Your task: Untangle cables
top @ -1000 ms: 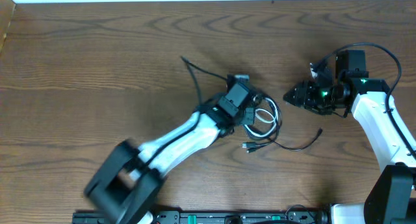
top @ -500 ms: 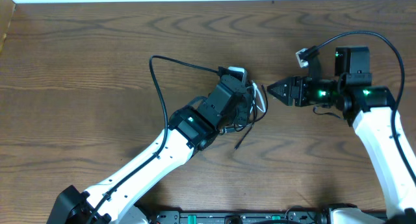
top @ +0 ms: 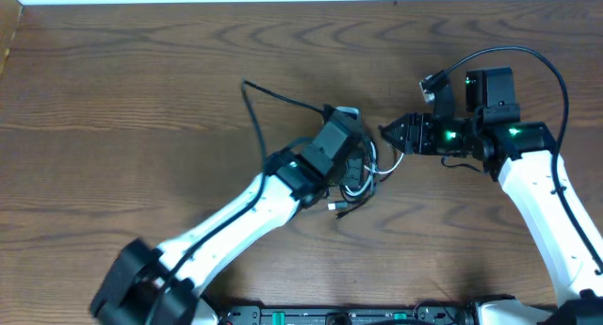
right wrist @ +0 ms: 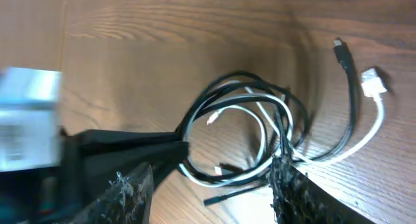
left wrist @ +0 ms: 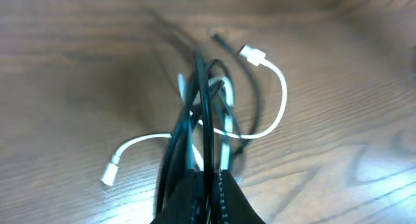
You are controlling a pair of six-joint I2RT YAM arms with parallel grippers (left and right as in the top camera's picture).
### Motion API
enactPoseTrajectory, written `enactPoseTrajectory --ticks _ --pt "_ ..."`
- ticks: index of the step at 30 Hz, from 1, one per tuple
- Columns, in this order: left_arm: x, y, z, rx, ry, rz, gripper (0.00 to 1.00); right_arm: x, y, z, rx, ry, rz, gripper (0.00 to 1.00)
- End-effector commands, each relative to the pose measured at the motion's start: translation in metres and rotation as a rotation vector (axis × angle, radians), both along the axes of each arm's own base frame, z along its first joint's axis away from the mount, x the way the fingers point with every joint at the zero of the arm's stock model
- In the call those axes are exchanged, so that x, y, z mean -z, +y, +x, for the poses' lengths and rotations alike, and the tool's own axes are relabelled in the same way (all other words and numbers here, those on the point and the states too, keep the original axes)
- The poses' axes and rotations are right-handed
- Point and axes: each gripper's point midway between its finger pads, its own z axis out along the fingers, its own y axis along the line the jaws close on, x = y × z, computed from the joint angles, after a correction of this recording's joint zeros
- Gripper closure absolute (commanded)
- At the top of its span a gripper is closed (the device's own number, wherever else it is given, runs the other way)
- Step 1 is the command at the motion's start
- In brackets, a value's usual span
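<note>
The cables [top: 361,179] lie as a small tangle of black and white loops at the table's middle. My left arm's own black wire arches up and left of it. My left gripper [top: 350,148] is shut on the bundle; in the left wrist view the black and white cords [left wrist: 207,113] run out from between its pads [left wrist: 211,182]. A white plug [left wrist: 250,53] lies beyond. My right gripper [top: 384,132] faces the tangle from the right. In the right wrist view it stands open [right wrist: 211,175] with the coil [right wrist: 240,123] between its fingers, unclamped.
The wooden table [top: 141,99] runs bare to the left and back. The left arm [top: 236,217] crosses diagonally from the front left. The right arm [top: 542,203] comes in along the right side, its own thick black wire [top: 528,56] arching above it.
The left gripper has shifted a little toward the front with the bundle, dragging the arm's own black wire rightward. The right gripper has edged left, closer to the tangle.
</note>
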Motion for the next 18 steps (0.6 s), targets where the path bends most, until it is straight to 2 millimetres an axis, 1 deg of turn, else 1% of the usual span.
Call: enactPoseTrajectory --ticks 1,6,9,11,14,16,18 --pt "0.027 -0.007 -0.007 0.039 0.058 0.031 0.93 0.009 -0.006 0.006 0.049 0.03 -0.037 0.46" --pt "0.064 -0.019 -0.018 0.079 0.119 0.081 0.93 0.018 -0.012 0.006 0.074 0.058 -0.073 0.46" --pt "0.076 -0.024 -0.021 0.092 0.128 0.091 0.93 0.02 -0.012 0.006 0.075 0.065 -0.075 0.46" --pt "0.074 -0.026 -0.019 0.092 0.12 0.084 0.92 0.021 -0.013 0.007 0.077 0.065 -0.078 0.46" --pt "0.059 -0.025 -0.012 0.08 0.091 0.054 0.92 0.021 -0.014 0.006 0.081 0.07 -0.082 0.46" --pt "0.043 -0.022 -0.007 0.067 0.065 0.028 0.93 0.025 -0.018 0.005 0.108 0.09 -0.104 0.44" --pt "0.021 -0.017 -0.001 0.048 0.029 -0.005 0.91 0.028 -0.021 0.003 0.12 0.107 -0.12 0.43"
